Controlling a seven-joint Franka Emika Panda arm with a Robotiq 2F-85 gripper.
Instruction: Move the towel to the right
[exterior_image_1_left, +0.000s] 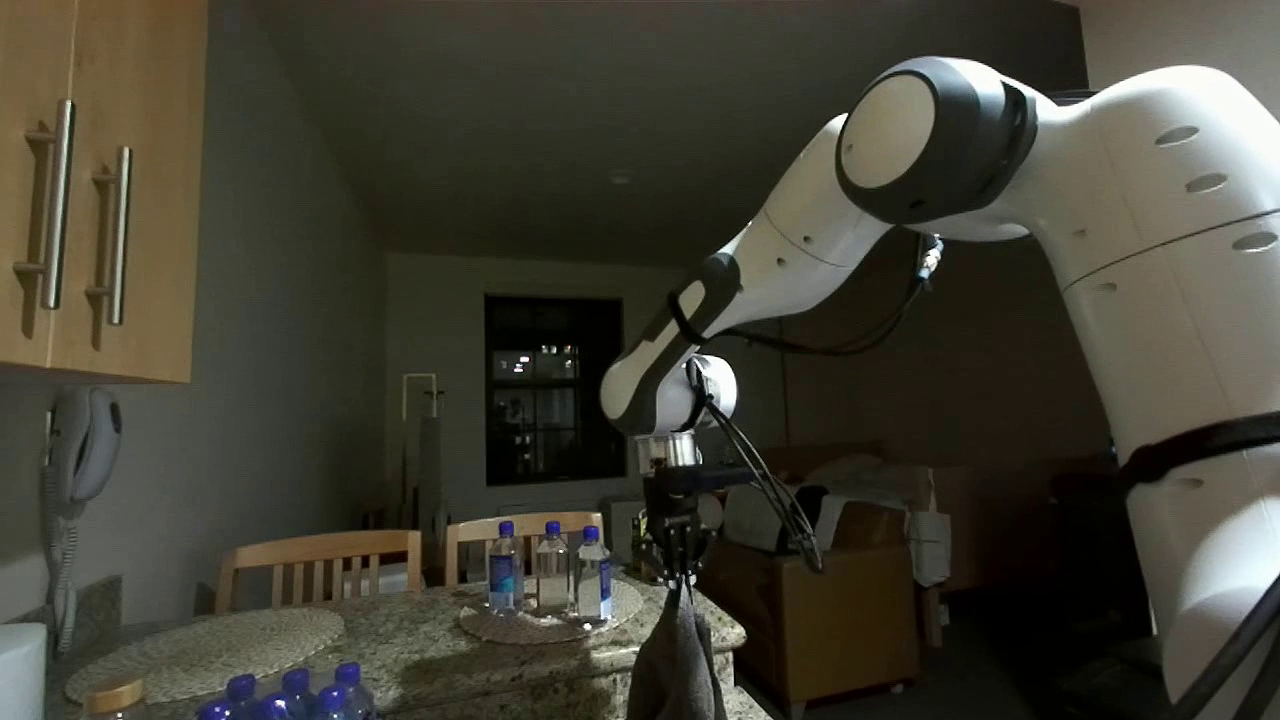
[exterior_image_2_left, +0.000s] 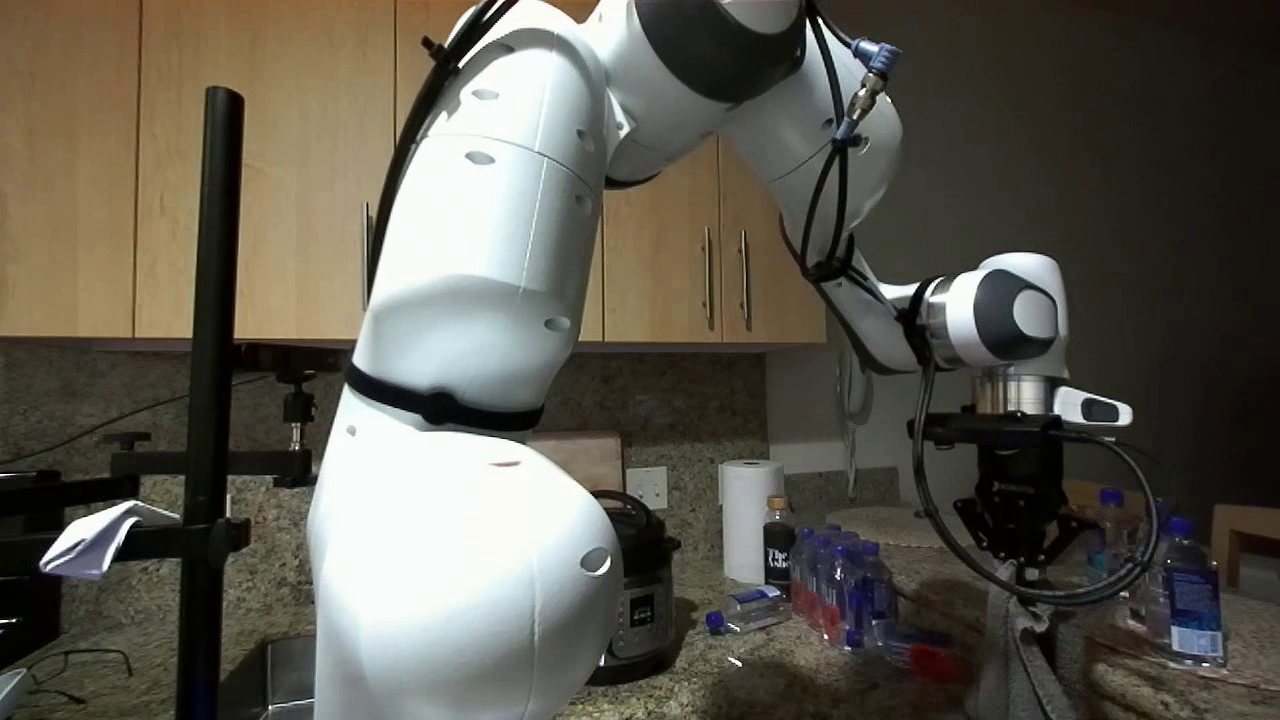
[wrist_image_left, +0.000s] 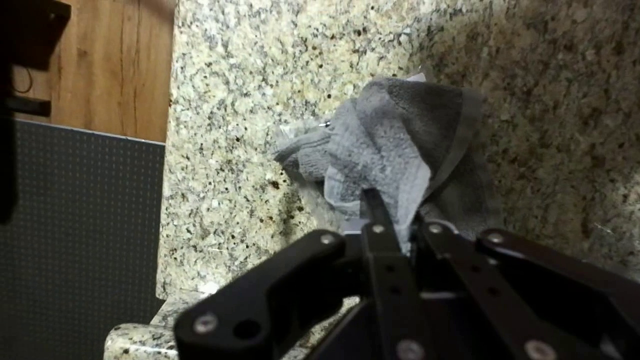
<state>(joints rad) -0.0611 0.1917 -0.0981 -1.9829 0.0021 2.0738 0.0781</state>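
We see the hand (exterior_image_1_left: 681, 579) pointing down, pinching the gray towel (wrist_image_left: 375, 145) near the counter (wrist_image_left: 225, 115) edge, "The" legible on a dark bottle (exterior_image_2_left: 778, 548).

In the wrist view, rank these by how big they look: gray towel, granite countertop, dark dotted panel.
1. Granite countertop, clearly largest
2. Dark dotted panel, cut off by the frame
3. Gray towel

White lettering (exterior_image_2_left: 779, 564) on dark bottle (exterior_image_2_left: 778, 545) standing near wall edge of counter (exterior_image_2_left: 700, 665): "The" readable, line below blurred, starting with "A". Print on blue-capped bottles (exterior_image_2_left: 848, 598) and cooker panel (exterior_image_2_left: 642, 612) too small or blurred to read.
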